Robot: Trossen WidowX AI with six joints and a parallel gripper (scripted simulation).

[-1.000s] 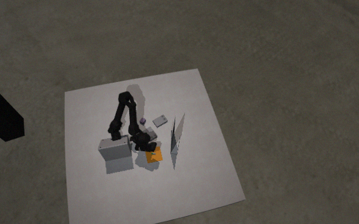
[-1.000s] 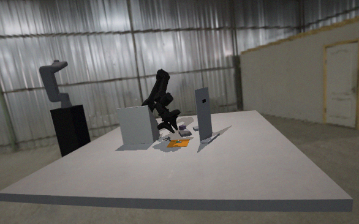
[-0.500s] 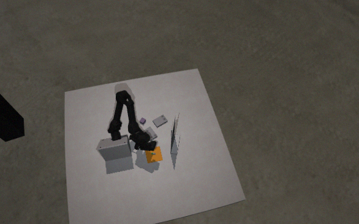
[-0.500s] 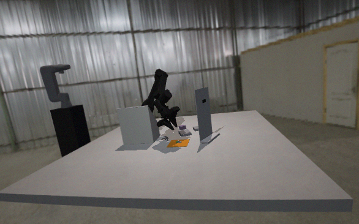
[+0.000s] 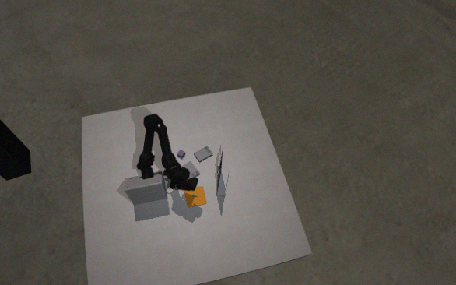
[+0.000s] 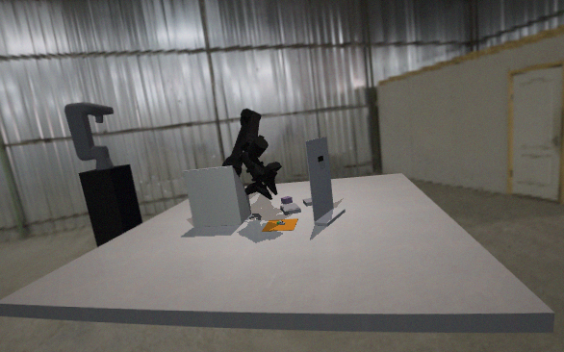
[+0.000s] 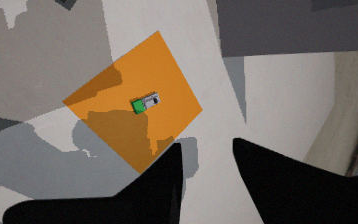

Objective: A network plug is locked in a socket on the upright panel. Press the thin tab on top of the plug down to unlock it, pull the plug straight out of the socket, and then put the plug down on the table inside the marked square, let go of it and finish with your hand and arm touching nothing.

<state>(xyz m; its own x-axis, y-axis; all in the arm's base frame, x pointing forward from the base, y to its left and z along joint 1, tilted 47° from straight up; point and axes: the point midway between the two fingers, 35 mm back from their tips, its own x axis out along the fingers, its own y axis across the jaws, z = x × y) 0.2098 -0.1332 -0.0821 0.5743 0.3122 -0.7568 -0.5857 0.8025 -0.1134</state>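
The plug (image 5: 194,195) (image 6: 280,223) (image 7: 143,101), green at one end and grey at the other, lies on the orange marked square (image 5: 201,202) (image 6: 291,226) (image 7: 175,85), near its middle and wholly inside its edges. My gripper (image 6: 273,195) (image 7: 206,147) is partly open, with nothing between its fingertips. It hangs above the table, apart from the plug. In the top view the arm hides its fingertips. The upright panel (image 5: 219,171) (image 6: 320,188) (image 7: 300,27) stands beyond the square, apart from the gripper. A dark opening (image 6: 320,159) shows high on its face.
A large grey box (image 5: 146,192) (image 6: 212,197) stands beside the arm. A purple block (image 5: 181,153) (image 6: 286,199) and two flat grey boxes, one farther off (image 5: 203,154) and one near the gripper (image 5: 192,170) (image 6: 291,209), lie behind the square. A black pedestal (image 5: 2,144) (image 6: 111,202) stands off the table.
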